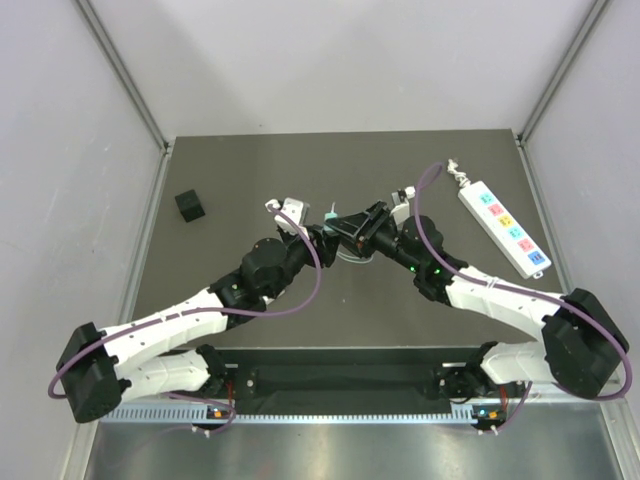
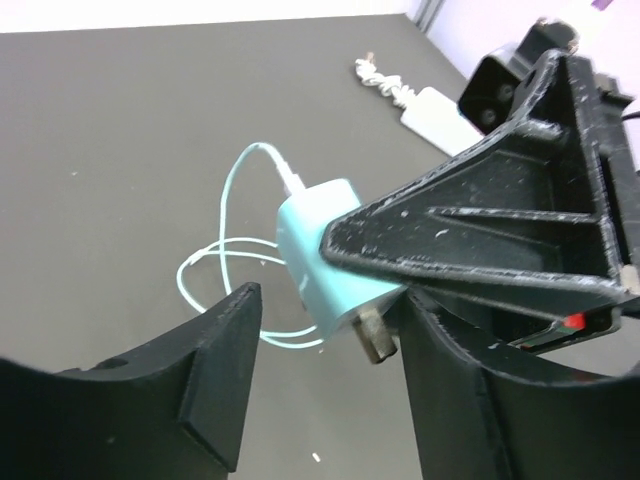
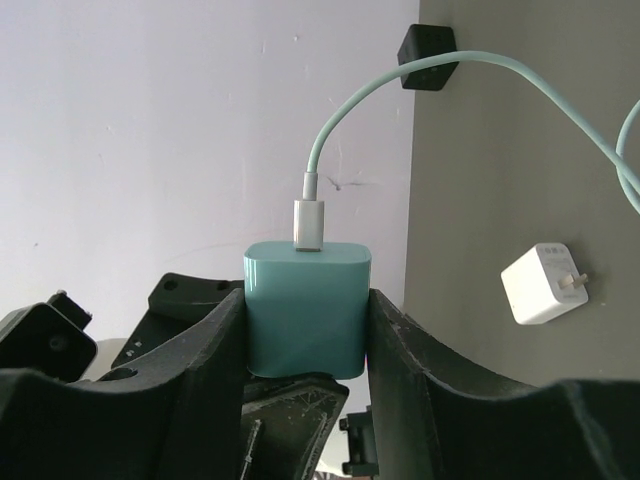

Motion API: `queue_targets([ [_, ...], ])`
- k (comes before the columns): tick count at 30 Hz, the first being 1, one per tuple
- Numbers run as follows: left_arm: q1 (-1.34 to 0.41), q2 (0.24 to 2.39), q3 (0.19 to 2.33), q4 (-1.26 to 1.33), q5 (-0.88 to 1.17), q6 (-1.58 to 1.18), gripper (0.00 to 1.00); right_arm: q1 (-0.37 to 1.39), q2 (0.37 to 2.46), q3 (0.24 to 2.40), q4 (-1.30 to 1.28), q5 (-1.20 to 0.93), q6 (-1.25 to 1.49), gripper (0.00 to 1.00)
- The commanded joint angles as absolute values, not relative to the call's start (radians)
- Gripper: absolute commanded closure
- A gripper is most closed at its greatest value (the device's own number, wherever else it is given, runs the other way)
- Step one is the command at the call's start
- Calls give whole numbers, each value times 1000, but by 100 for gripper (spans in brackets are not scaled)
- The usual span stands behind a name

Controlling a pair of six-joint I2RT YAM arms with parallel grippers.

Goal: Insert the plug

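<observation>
At mid-tabletop [image 1: 240,160], where the two arms meet, the plug [image 3: 306,305] is pinched by its flat sides in the right end effector [image 3: 306,310], cable end toward that wrist camera and prongs [image 2: 372,338] pointing away. The left end effector [image 2: 325,300] stands spread around the pronged end: one finger just beside the prongs, the other apart from the body with a clear gap. The plug looks like a small teal hard-plastic block, probably light and stiff, with smooth faces that could twist or slip in a loose pinch. The two broad faces are the best places to hold it, well back from the prongs so they stay bare for the socket. Its cable [image 3: 311,158] is thin and soft; it hangs down into loose loops on the tabletop and will likely drag, and could tug the plug askew. A right finger already covers much of the body, so little free surface is left for the left one. The strip [image 1: 503,228] lies well apart at the far right, sockets up, with a bundled white cord at its far end. A white charger [image 3: 545,282] and a black cube [image 1: 190,205] sit on the left side, away from any path to the strip; the trailing cable seems the likelier snag.
</observation>
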State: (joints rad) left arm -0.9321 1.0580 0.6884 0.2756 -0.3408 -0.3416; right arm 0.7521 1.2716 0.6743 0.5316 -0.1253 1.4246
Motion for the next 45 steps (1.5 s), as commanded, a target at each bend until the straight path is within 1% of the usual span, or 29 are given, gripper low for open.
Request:
queue_targets([
  [1, -937, 1045, 704, 390, -305, -347, 42, 772, 1227, 681, 580, -107, 1420, 77],
  [4, -937, 1052, 706, 399, -284, -376, 48, 776, 1232, 678, 587, -109, 1424, 75],
  [5, -937, 1054, 706, 400, -281, -380, 54, 779, 1232, 677, 594, -109, 1425, 75],
  [7, -937, 1060, 710, 396, -273, -391, 59, 782, 1233, 673, 597, -107, 1427, 74],
  [8, -937, 1061, 713, 390, -276, -394, 68, 784, 1233, 670, 600, -107, 1427, 73],
  [9, -937, 1060, 715, 388, -278, -397, 72, 784, 1230, 672, 600, -107, 1425, 71],
  [11, -937, 1058, 716, 376, -287, -400, 81, 785, 1227, 667, 600, -110, 1424, 66],
  [12, -937, 1058, 716, 374, -288, -406, 88, 787, 1223, 666, 601, -112, 1419, 62],
  [13, -937, 1057, 716, 373, -288, -408, 91, 787, 1218, 663, 600, -112, 1414, 53],
  [15, -937, 1046, 716, 364, -279, -411, 95, 787, 1201, 655, 591, -106, 1390, 44],
  [16, -937, 1042, 719, 357, -269, -414, 96, 785, 1195, 658, 575, -97, 1375, 34],
  [18, -937, 1022, 722, 330, -247, -425, 99, 784, 1172, 669, 523, -91, 1310, 24],
  [19, -937, 1013, 729, 318, -236, -431, 100, 784, 1161, 673, 491, -87, 1286, 16],
  [22, -936, 986, 745, 252, -190, -465, 100, 776, 1111, 666, 421, -89, 1197, 7],
  [27, -931, 940, 784, 183, -16, -527, 100, 758, 976, 632, 348, -141, 1004, 6],
  [28, -930, 934, 798, 167, 50, -534, 100, 755, 957, 627, 330, -167, 971, 7],
  [30, -922, 916, 808, 152, 75, -570, 100, 752, 895, 630, 238, -169, 884, 7],
  [32, -902, 920, 818, 160, 165, -595, 100, 746, 832, 627, 187, -186, 827, 10],
  [37, -876, 985, 870, 185, 331, -692, 100, 736, 729, 637, 167, -258, 767, 14],
  [39, -861, 1006, 850, 279, 406, -761, 100, 736, 684, 638, 153, -244, 762, 15],
  [41, -833, 1046, 841, 404, 495, -857, 100, 733, 649, 635, 138, -225, 773, 17],
  [45, -802, 1118, 838, 581, 609, -975, 100, 730, 606, 620, 161, -232, 784, 23],
])
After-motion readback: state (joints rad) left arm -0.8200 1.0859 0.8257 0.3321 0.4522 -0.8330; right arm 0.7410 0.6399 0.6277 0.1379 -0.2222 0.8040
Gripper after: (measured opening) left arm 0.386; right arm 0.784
